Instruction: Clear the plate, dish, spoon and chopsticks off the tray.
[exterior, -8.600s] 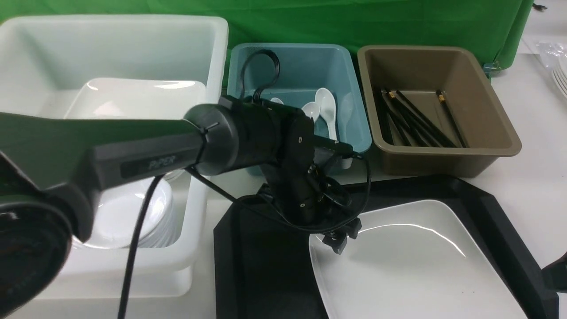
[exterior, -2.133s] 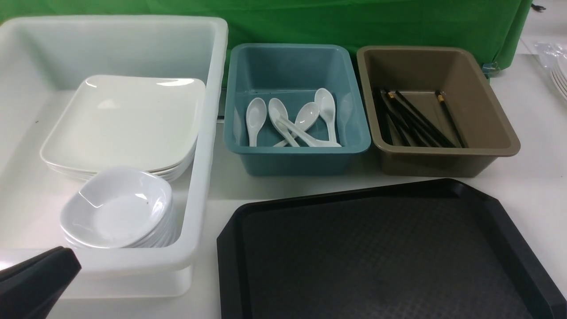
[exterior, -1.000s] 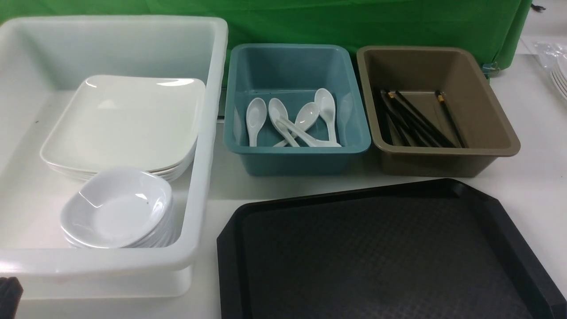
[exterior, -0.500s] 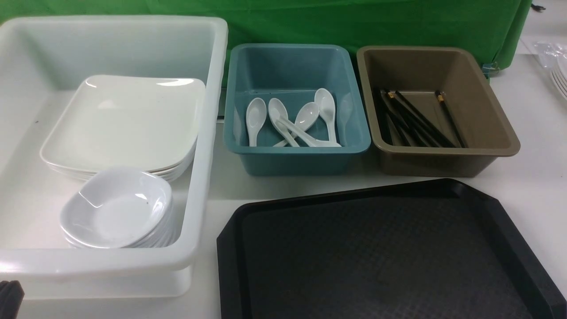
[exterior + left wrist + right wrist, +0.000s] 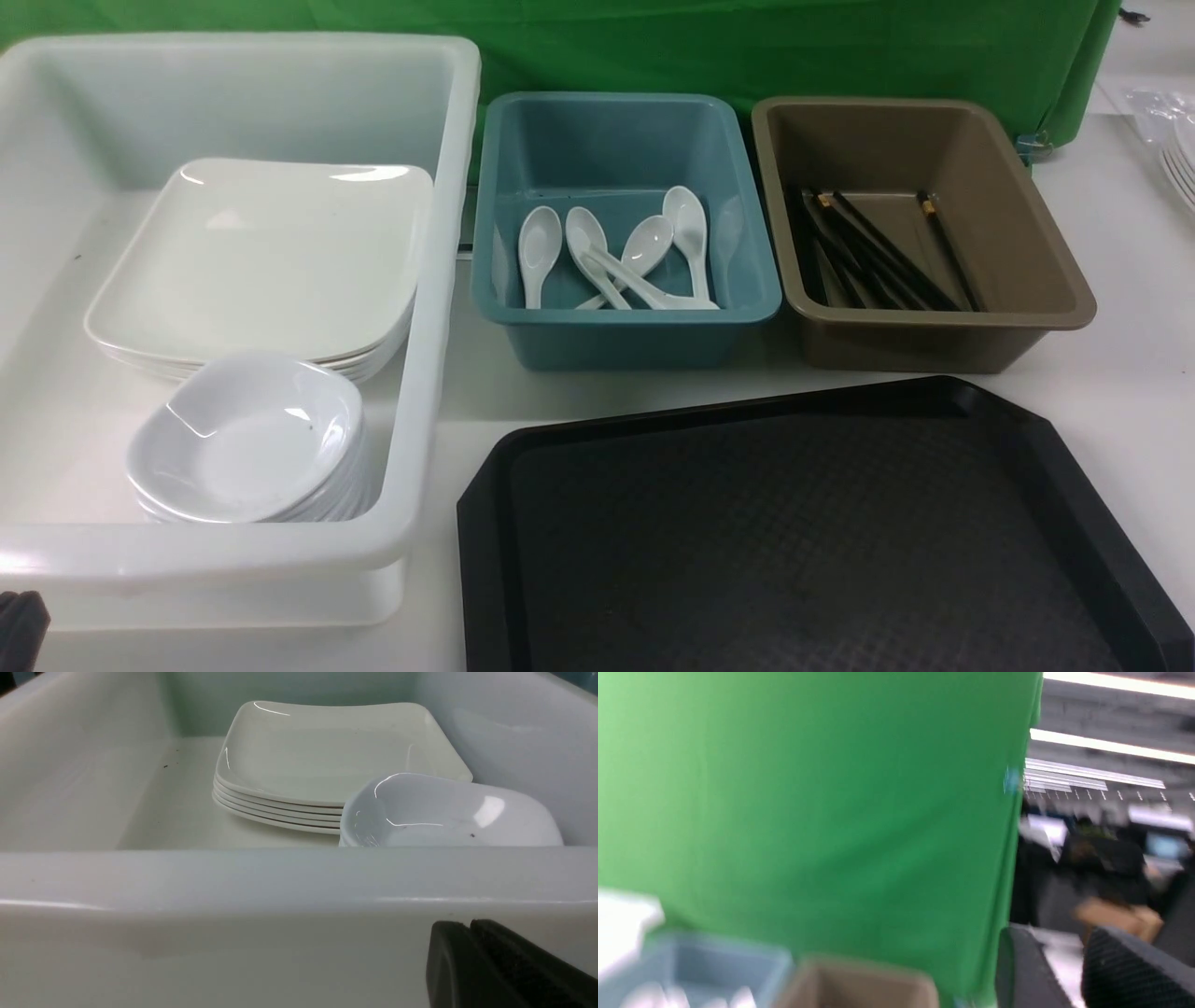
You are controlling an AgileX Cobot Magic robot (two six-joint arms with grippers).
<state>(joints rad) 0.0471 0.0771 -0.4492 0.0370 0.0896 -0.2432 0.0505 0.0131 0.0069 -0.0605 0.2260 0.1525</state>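
Observation:
The black tray (image 5: 794, 541) lies bare at the front right. The plate (image 5: 261, 257) tops a stack in the white bin (image 5: 439, 280), also visible in the left wrist view as the plate (image 5: 327, 751). The dish (image 5: 247, 439) tops a stack of small bowls in front of it. Several spoons (image 5: 607, 252) lie in the teal bin, and several chopsticks (image 5: 878, 252) lie in the brown bin. My left gripper (image 5: 469, 926) is shut and empty, just outside the white bin's near wall (image 5: 233, 896). My right gripper (image 5: 1064, 947) is open with nothing between its fingers, raised and facing the green backdrop.
The teal bin (image 5: 625, 336) and the brown bin (image 5: 934, 341) stand side by side behind the tray. A green cloth (image 5: 653, 47) hangs at the back. More white plates (image 5: 1178, 159) sit at the far right edge.
The plate that lay on the tray under my left arm is now in the white bin, and the arm has drawn back to the front left corner. The right gripper has narrowed.

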